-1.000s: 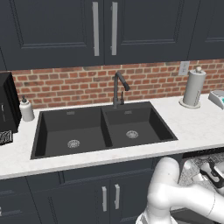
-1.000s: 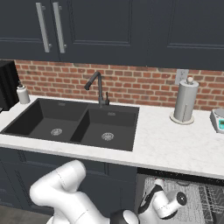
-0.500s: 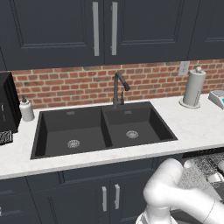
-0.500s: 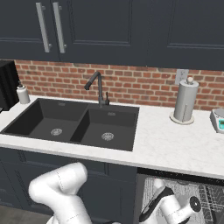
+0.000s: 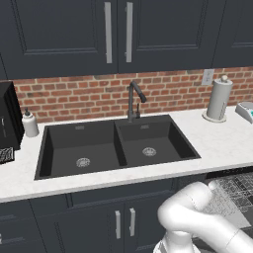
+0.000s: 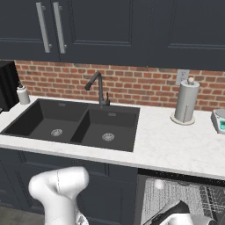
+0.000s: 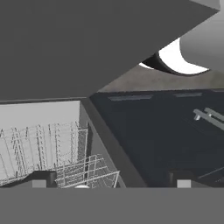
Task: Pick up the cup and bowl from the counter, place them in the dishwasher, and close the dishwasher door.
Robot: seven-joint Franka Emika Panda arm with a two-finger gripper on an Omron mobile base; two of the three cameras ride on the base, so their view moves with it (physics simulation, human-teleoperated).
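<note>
The dishwasher (image 6: 184, 195) stands open below the counter (image 6: 176, 145), its pale grey wire rack (image 5: 238, 190) pulled out at the right. My gripper (image 7: 111, 180) hangs low in front of it, open, with nothing between its fingertips (image 7: 39, 179). In the hand view the rack (image 7: 57, 153) lies at the lower left. What looks like the dishwasher door (image 7: 87, 39), a flat dark charcoal panel, crosses the top of that view. What looks like the cup shows white in the rack; the bowl is out of view.
A black double sink (image 5: 118, 146) with a dark faucet (image 5: 133, 99) sits mid-counter. A paper-towel roll (image 5: 219, 99) and a small scale (image 5: 245, 111) stand at the right, a white soap bottle (image 5: 29, 123) and a black appliance (image 5: 7, 118) at the left. Handled cabinet doors (image 7: 208, 117) flank the dishwasher.
The hand has sunk lower and moved right along the dishwasher's front. The elbow has swung a little to the left. The gripper stays open.
</note>
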